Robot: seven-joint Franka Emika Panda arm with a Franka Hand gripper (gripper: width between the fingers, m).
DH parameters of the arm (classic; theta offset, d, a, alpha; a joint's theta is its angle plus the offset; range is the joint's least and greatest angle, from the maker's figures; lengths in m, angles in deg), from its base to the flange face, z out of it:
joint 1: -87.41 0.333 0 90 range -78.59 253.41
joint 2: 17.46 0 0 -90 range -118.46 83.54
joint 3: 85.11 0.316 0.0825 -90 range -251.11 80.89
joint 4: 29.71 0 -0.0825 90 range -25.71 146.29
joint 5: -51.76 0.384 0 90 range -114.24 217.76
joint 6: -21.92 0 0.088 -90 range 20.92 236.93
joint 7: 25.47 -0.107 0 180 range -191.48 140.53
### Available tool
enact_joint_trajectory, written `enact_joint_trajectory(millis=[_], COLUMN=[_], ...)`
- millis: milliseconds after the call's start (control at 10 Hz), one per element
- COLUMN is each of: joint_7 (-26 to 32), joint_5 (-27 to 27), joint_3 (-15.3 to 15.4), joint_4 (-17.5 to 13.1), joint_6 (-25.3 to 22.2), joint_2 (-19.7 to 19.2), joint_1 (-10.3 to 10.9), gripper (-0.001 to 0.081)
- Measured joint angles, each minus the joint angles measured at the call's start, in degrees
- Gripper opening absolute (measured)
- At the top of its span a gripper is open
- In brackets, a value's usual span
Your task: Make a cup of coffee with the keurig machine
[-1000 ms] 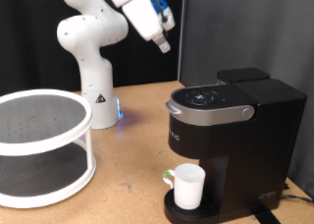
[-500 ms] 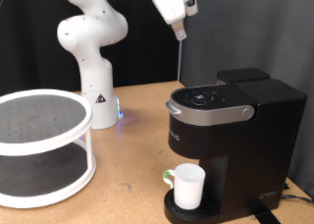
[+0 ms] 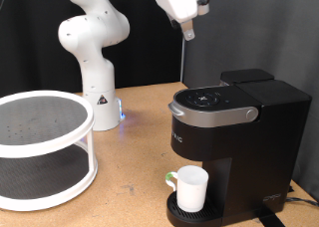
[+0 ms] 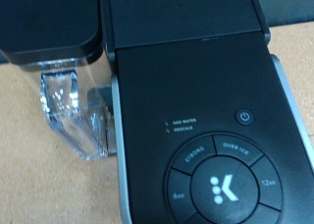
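Glossy white rounded arm segments (image 3: 95,33), conical base with blue light, white pincer (image 3: 186,28)

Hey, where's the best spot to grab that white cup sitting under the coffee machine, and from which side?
Probably the cup by its rim, coming from the exterior view's left or front. It stands upright on the drip tray, tucked under the keurig machine, whose overhanging head blocks a straight-down approach. Its handle points towards the exterior view's left. The gripper hangs high above the machine.
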Motion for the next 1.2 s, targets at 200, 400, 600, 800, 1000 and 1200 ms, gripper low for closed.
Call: enact_joint_trajectory(millis=[200, 400, 600, 800, 1000, 1200], joint_7=[0.00, 0.62, 2.92, 4.11, 4.09, 3.89], joint_5=[-0.65, -0.64, -0.64, -0.82, -1.78, -2.49], joint_3=[0.16, 0.14, 0.16, 0.27, 0.72, 1.07], joint_4=[-4.31, -9.02, -12.94, -14.38, -14.44, -14.25], joint_6=[-1.57, -3.85, -6.78, -7.63, -7.98, -7.91], joint_2=[-3.51, -7.16, -10.16, -11.75, -12.51, -13.57], joint_1=[0.45, 0.78, 1.02, 1.23, 1.28, 1.28], gripper=[0.0805, 0.0805, 0.0805, 0.0805, 0.0805, 0.0805])
